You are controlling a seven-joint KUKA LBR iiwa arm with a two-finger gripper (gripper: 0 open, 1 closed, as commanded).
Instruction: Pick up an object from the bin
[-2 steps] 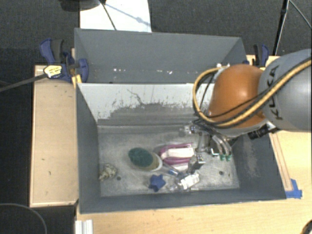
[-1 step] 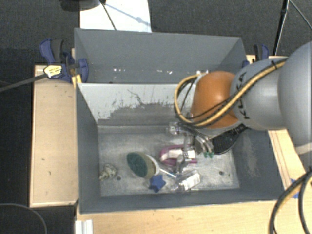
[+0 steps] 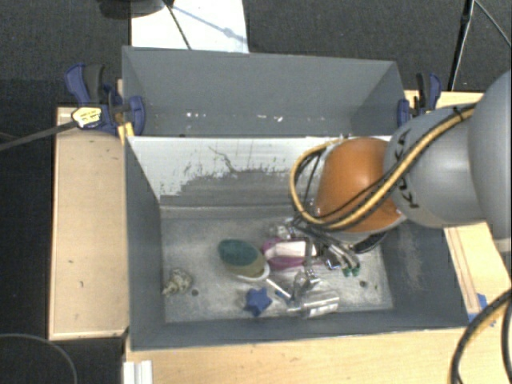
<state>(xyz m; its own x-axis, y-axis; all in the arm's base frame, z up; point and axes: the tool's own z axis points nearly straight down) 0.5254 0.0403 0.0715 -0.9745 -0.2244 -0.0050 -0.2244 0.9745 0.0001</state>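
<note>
You cannot tell how your gripper [image 3: 306, 278] stands, down in the heap [image 3: 318, 302] at the bin's [image 3: 240, 94] five o'clock. The purple-white piece [image 3: 284, 251] crowding it could cause a double grab.

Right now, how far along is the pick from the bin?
Looks done: the approach. The end effector sits low in the bin, in the heap at front centre, between a purple-and-white thing and a silvery wrapper. In hand: the grasp, though I cannot tell whether anything is gripped. Left: the lift. The blue piece, green oval pad and small tan lump all lie on the floor.
</note>
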